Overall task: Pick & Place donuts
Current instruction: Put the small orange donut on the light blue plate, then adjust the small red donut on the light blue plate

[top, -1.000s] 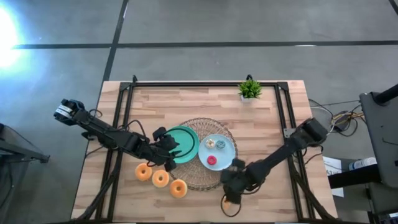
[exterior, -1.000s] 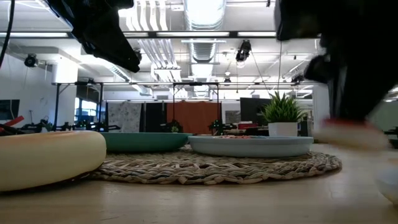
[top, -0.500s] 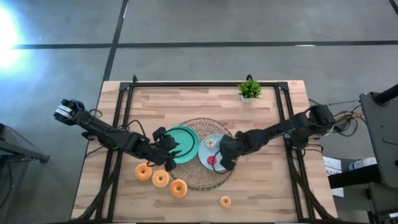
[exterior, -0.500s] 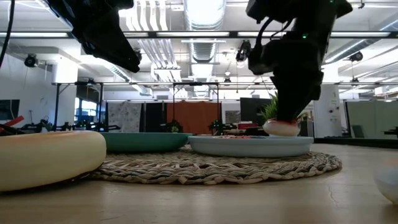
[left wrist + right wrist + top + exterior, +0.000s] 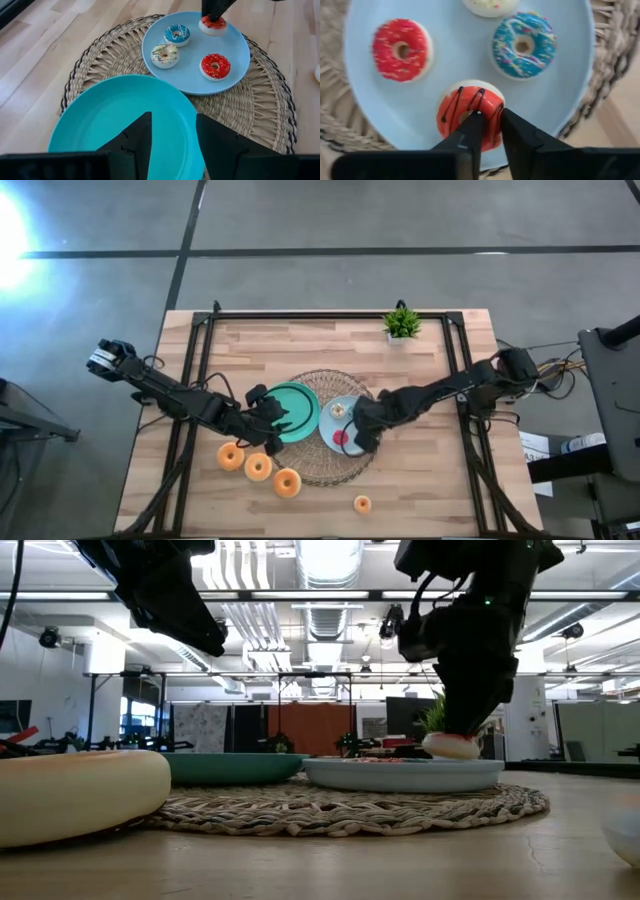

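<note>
Both arms matte black, slim jointed links. Left arm [image 5: 190,402] at frame left has a silver-grey block at its outer end, upper left, thin black cables looping beside it. Right arm [image 5: 440,392] at frame right ends in a rounded black base joint with cables trailing off. Fingers [image 5: 462,137] black, wedge-shaped, tapering.

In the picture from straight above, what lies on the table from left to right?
Three large donuts in a row → green plate → light-blue plate, right gripper over it → small orange donut → potted plant.
</note>
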{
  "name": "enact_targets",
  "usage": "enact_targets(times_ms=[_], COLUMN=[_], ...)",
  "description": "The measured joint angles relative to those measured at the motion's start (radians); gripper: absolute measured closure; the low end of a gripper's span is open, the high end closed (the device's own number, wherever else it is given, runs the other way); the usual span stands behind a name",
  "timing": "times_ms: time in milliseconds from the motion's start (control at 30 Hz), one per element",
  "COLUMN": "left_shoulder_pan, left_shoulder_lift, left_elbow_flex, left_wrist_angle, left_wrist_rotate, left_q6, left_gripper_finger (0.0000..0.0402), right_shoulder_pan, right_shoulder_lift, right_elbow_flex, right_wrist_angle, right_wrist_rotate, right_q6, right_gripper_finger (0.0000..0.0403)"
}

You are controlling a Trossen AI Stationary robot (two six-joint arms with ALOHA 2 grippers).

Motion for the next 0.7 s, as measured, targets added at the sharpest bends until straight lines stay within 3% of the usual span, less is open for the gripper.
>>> enact_targets(times_ms=[333, 700], left_shoulder_pan=[0.0, 0.0], left_shoulder_lift=[0.0, 0.0], left_elbow_flex=[0.0, 0.0], left_wrist_angle=[0.0, 0.0], left_wrist_rotate=[0.0, 0.001], left_q6=[-0.001, -0.001], left_gripper_finger=[0.0274, 0.0274], right_shoulder_pan=[-0.012, -0.008], right_shoulder_lift=[-0.002, -0.003], right_elbow_flex=[0.016, 0.135], right_wrist_angle=[-0.051, -0.159], right_wrist_rotate=[0.059, 0.175], right_q6=[-0.018, -0.123], right_gripper_finger=[0.0256, 0.0241])
